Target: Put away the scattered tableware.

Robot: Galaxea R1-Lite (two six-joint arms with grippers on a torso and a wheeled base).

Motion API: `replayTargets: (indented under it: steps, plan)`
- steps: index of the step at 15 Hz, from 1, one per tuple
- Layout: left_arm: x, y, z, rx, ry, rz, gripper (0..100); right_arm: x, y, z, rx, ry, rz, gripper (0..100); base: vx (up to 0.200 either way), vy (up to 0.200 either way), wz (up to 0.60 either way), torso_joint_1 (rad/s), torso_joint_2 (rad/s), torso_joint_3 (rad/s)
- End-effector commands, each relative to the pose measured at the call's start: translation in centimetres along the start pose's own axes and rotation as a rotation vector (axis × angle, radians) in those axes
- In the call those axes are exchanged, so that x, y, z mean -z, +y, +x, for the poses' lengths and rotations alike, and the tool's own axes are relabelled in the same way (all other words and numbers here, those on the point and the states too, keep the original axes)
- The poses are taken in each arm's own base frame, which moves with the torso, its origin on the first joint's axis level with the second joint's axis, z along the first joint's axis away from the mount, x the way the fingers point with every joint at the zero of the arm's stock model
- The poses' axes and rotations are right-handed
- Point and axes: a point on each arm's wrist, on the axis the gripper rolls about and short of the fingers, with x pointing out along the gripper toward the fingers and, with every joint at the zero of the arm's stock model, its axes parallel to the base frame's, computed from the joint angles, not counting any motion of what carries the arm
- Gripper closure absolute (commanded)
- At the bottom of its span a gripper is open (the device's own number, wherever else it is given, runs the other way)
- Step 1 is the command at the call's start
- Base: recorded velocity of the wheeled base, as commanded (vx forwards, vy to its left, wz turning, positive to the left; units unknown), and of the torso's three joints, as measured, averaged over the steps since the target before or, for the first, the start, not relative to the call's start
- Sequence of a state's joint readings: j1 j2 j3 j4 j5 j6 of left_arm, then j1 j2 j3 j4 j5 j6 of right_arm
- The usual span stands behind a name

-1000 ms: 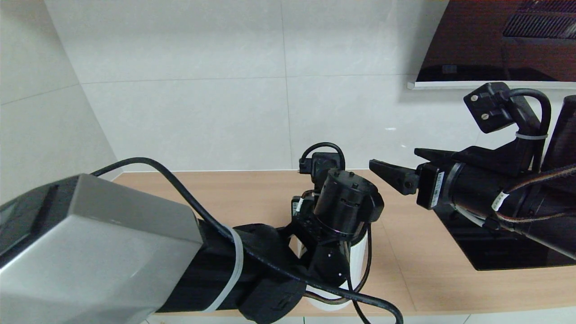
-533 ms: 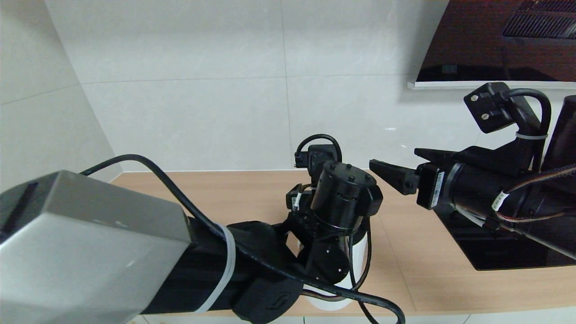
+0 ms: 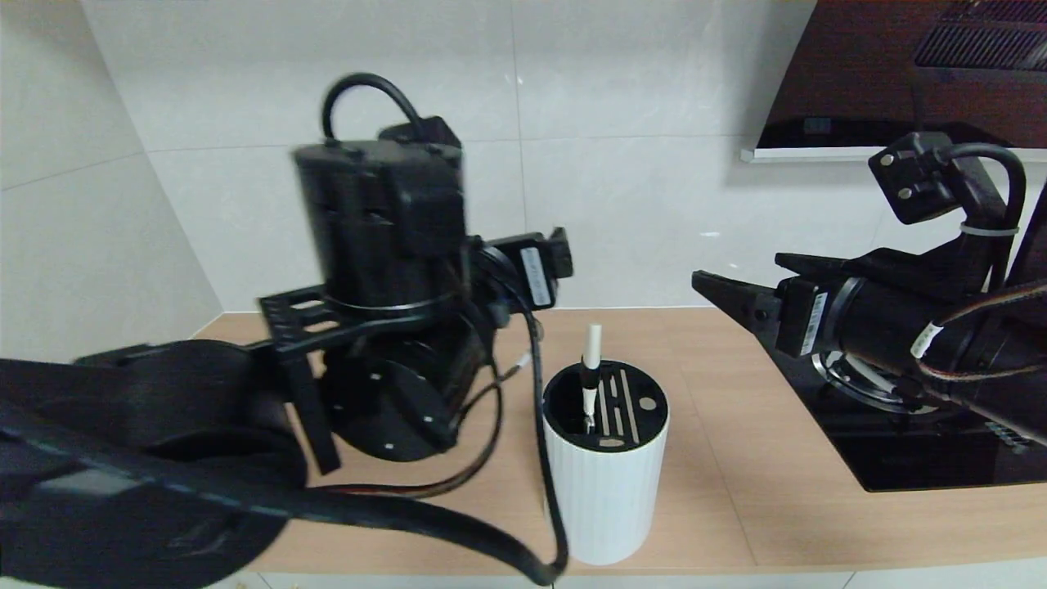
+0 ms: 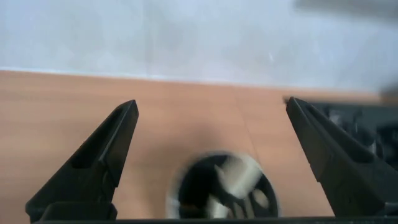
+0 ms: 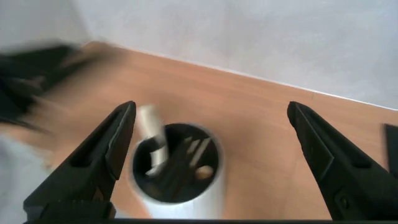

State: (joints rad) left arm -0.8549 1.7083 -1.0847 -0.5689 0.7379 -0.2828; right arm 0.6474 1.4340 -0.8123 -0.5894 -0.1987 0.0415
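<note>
L pincer (image 4: 209, 106) & R pincer (image 5: 211, 107) both wide open, empty, near holder (image 3: 605, 483) on desk (image 3: 736, 491); white-handled utensil (image 3: 591, 356) stood upright in its slot, prob. stowed.

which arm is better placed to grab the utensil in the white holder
Probably left: the open left gripper hangs close above the holder and utensil; the right gripper sits off toward the cooktop.

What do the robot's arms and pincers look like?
Both are chunky and black. The left arm has a round drum joint, the right arm a white label. Black cables loop over them. The left pincer and right pincer each have two pointed black fingers.
</note>
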Motion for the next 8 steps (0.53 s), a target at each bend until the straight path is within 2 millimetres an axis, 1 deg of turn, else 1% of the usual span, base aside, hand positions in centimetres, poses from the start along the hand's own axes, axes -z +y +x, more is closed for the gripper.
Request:
replayTargets:
  steps: [1,2,3,4,5,6,7,8]
  plan:
    - [-5.8,6.7,-4.4,-0.039,-0.123,-0.049,0,-0.7,-1.9,-0.6,0.077,-0.028,-0.051,0,0.0,0.0,0.0,0.0,0.0,0.0]
    - [-6.8,9.3,-6.4,-0.049,-0.157,-0.043,0,-0.9,-2.8,-0.9,0.114,-0.038,-0.061,0,0.0,0.0,0.0,0.0,0.0,0.0]
    - [-7.1,11.4,-9.0,-0.049,-0.179,-0.015,0,-1.3,-3.4,-2.2,0.143,-0.061,-0.056,0,0.0,0.0,0.0,0.0,0.0,0.0]
    - [-6.8,13.0,-11.3,-0.042,-0.189,0.013,0,-1.4,-4.5,-4.5,0.189,-0.089,-0.056,0,0.0,0.0,0.0,0.0,0.0,0.0]
    - [-6.8,13.3,-11.7,-0.041,-0.194,0.013,0,-1.4,-4.7,-4.9,0.194,-0.093,-0.056,0,0.0,0.0,0.0,0.0,0.0,0.0]
    - [-6.7,15.5,-14.4,-0.07,-0.223,0.045,0,-1.6,-5.5,-8.3,0.235,-0.142,-0.053,0,0.0,0.0,0.0,0.0,0.0,0.0]
    - [-6.7,15.5,-14.4,-0.07,-0.223,0.045,0,-1.6,-5.5,-8.3,0.235,-0.142,-0.053,0,0.0,0.0,0.0,0.0,0.0,0.0]
    - [-6.6,18.9,-19.6,-0.14,-0.293,0.077,0,-0.7,-6.3,-13.2,0.313,-0.215,-0.056,0,0.0,0.0,0.0,0.0,0.0,0.0]
